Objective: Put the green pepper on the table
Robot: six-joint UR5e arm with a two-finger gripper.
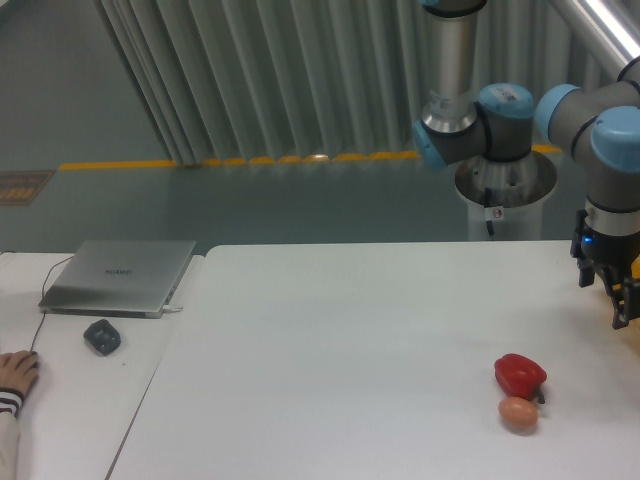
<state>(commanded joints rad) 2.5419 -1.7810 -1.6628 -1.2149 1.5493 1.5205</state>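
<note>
The green pepper is out of view. My gripper (612,296) hangs at the far right edge of the camera view, high above the white table (340,340), and is partly cut off by the frame. Its dark fingers (623,306) point down, and nothing is between them. It is up and to the right of the red pepper (520,374), well apart from it.
A tan egg (518,413) lies touching the red pepper's front side. On the narrower desk at left are a closed laptop (120,276), a dark mouse (102,336) and a person's hand (15,372). A white cylindrical pedestal (505,200) stands behind the table.
</note>
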